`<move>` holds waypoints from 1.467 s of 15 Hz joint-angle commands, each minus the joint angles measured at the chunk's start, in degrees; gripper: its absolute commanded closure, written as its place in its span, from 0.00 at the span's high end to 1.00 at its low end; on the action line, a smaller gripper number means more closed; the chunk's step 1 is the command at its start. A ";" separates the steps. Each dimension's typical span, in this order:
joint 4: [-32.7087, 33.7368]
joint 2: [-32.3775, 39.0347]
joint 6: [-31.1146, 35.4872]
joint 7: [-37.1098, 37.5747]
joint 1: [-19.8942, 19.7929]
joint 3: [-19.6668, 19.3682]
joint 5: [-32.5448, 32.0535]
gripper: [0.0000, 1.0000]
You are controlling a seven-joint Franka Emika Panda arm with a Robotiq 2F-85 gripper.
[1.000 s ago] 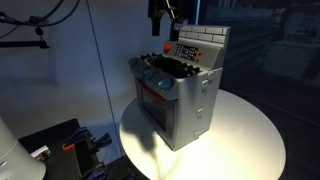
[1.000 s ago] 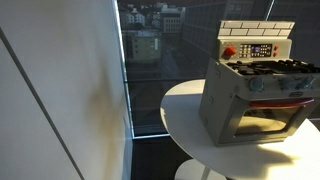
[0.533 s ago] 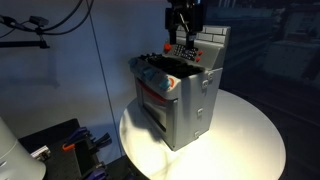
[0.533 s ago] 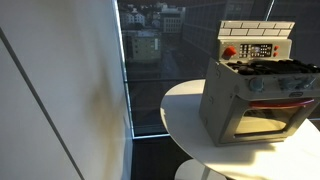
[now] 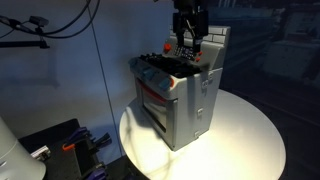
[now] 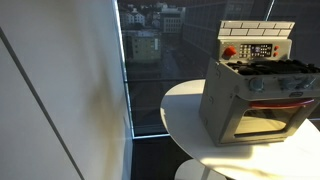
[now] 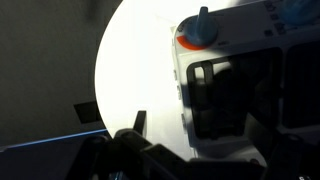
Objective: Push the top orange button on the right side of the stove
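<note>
Gripper (image 5: 188, 44) above the stove (image 5: 185, 100)

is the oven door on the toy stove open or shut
Shut: the oven door lies flush against the stove front in both exterior views.

— Cut off anywhere?
— Stove (image 6: 240, 95) and table (image 6: 185, 115), clipped at the right edge.
— Buttons?
— Too small to tell apart on the panel (image 6: 255, 49); in an exterior view, partly hidden behind the gripper (image 5: 188, 42).
— Jaws?
— Dark and blurred in the wrist view; gap unreadable.
</note>
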 commanded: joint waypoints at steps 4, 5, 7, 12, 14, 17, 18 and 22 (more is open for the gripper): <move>0.35 0.46 0.33 0.14 -0.11 0.10 0.24 1.00; 0.52 0.90 0.81 0.55 -0.11 0.10 0.46 1.00; 1.11 1.98 1.24 1.07 -0.09 0.12 0.76 1.00; 2.51 5.00 3.36 0.68 -0.04 0.11 2.12 1.00; 3.01 6.13 4.63 0.45 -0.05 0.10 2.64 1.00; 3.97 7.67 6.17 -0.01 -0.01 0.18 3.88 1.00; 4.27 8.04 6.70 -0.03 0.03 0.24 4.08 1.00; 5.29 9.24 8.77 -0.14 0.20 0.41 4.26 1.00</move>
